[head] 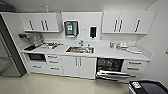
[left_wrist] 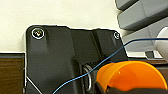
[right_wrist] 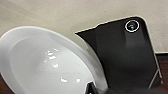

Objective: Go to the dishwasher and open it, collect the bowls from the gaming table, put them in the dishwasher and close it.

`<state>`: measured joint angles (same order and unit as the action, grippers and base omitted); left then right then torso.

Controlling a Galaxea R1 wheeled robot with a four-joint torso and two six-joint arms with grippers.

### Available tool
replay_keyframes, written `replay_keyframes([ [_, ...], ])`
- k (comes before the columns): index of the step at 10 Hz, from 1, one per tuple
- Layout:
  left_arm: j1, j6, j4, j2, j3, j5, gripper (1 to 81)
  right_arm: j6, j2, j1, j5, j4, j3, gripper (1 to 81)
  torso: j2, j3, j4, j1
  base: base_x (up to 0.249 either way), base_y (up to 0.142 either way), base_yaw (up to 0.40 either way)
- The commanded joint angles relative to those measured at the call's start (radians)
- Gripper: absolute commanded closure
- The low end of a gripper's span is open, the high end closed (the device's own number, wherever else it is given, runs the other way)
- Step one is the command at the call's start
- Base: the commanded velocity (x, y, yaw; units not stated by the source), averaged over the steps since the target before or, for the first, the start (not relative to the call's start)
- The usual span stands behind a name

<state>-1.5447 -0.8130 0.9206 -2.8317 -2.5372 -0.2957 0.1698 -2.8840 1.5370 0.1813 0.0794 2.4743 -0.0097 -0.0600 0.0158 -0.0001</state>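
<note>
Two bowls carried, orange bowl (left_wrist: 131,76) gripped at its rim by the left gripper (left_wrist: 105,88), white bowl (right_wrist: 50,62) pinched by the right gripper (right_wrist: 91,88), dishwasher (head: 110,68) open under the bench's right end, door dropped down, dark racks showing.

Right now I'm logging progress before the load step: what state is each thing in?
dishwasher: door down, open, rack showing.
white cabinet doors: shut.
drawers: shut.
orange bowl: carried at the left wrist, off any surface.
white bowl: carried at the right wrist, tilted.
</note>
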Motion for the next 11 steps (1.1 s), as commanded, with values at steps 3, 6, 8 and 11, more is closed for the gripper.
replay_keyframes([
  [3,0.039,0.0,-0.009,0.015,0.005,0.02,81.1,-0.004,-0.005,-0.036,-0.051,0.019,-0.011,81.1,0.0,0.0,0.0,0.0,0.116,0.0,0.0],
  [6,0.037,0.0,-0.009,0.015,0.005,0.02,81.1,-0.004,-0.005,-0.034,-0.051,0.019,-0.009,81.1,0.0,0.0,0.0,0.0,0.116,0.0,0.0],
  [8,0.037,0.0,-0.009,0.015,0.005,0.02,81.1,-0.004,-0.005,-0.034,-0.051,0.019,-0.009,81.1,0.0,0.0,0.0,0.0,0.116,0.0,0.0],
  [11,0.038,0.0,-0.009,0.015,0.005,0.02,81.1,-0.004,-0.005,-0.036,-0.051,0.019,-0.009,81.1,0.0,0.0,0.0,0.0,0.116,0.0,0.0],
])
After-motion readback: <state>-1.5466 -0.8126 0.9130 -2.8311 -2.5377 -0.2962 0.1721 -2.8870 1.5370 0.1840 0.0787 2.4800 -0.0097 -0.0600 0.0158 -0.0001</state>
